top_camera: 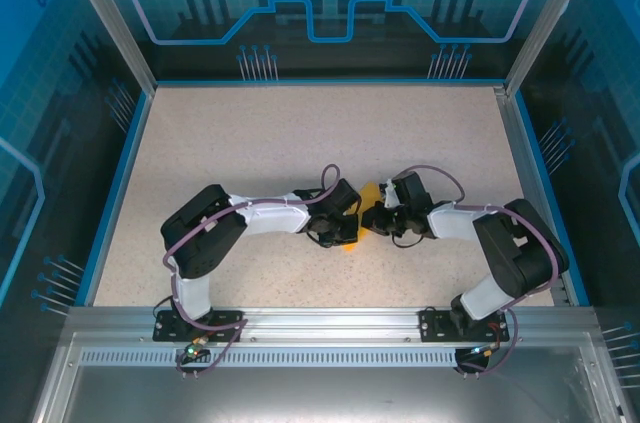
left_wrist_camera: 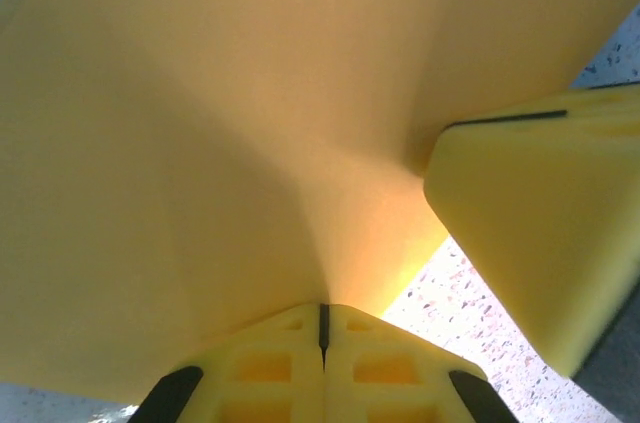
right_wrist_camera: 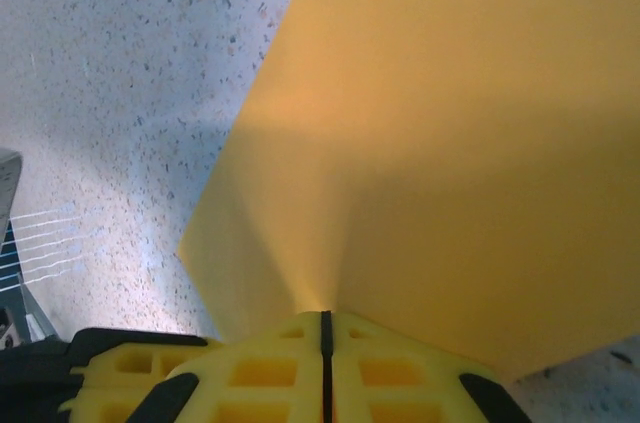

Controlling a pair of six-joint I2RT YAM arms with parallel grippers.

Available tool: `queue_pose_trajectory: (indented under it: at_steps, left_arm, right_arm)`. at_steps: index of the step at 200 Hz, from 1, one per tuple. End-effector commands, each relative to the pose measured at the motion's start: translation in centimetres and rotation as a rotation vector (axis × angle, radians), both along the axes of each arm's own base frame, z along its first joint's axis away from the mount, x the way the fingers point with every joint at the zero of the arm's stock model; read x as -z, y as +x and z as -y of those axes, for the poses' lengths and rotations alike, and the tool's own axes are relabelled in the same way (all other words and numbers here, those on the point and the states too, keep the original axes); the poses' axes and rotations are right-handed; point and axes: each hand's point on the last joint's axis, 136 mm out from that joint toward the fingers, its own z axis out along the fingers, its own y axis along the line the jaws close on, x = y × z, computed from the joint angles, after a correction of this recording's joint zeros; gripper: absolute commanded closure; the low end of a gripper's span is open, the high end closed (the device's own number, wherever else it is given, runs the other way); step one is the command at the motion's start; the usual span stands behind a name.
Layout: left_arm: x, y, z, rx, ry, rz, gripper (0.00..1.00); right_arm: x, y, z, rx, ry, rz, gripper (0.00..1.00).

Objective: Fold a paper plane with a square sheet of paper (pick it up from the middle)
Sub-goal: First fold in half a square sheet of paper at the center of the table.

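The square sheet of paper (top_camera: pixel 371 193) is orange-yellow and sits between the two grippers at the middle of the table. A corner of it pokes out below them (top_camera: pixel 349 245). My left gripper (top_camera: pixel 347 221) comes in from the left and my right gripper (top_camera: pixel 377 219) from the right, almost touching. In the left wrist view the left gripper (left_wrist_camera: pixel 323 309) is shut on the paper (left_wrist_camera: pixel 200 143), which puckers toward the jaws, and a right fingertip (left_wrist_camera: pixel 540 233) presses the sheet beside it. In the right wrist view the right gripper (right_wrist_camera: pixel 325 315) is shut on the paper (right_wrist_camera: pixel 450 143).
The speckled beige table (top_camera: pixel 250 143) is ringed by a blue rim (top_camera: pixel 115 193) and glass walls. An aluminium rail (top_camera: pixel 320 321) with both arm bases runs along the near edge. Bare tabletop (right_wrist_camera: pixel 120 93) lies to the left of the paper.
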Motion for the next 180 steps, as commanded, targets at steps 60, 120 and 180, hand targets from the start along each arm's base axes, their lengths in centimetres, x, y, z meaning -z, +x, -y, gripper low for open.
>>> queue_pose_trajectory:
  at_steps: [60, 120, 180]
  left_arm:
    - [1.0, -0.3, -0.7, -0.012, 0.062, -0.026, 0.95]
    - [-2.6, 0.7, 2.5, 0.036, -0.131, 0.033, 0.92]
    - [0.7, 0.1, 0.7, 0.020, -0.037, -0.036, 0.93]
  right_arm:
    - [1.6, -2.1, 0.6, -0.044, -0.040, -0.052, 0.92]
    - [1.8, -2.0, 0.8, -0.046, -0.060, -0.073, 0.93]
    - [1.7, -1.5, 0.7, -0.045, -0.051, -0.069, 0.93]
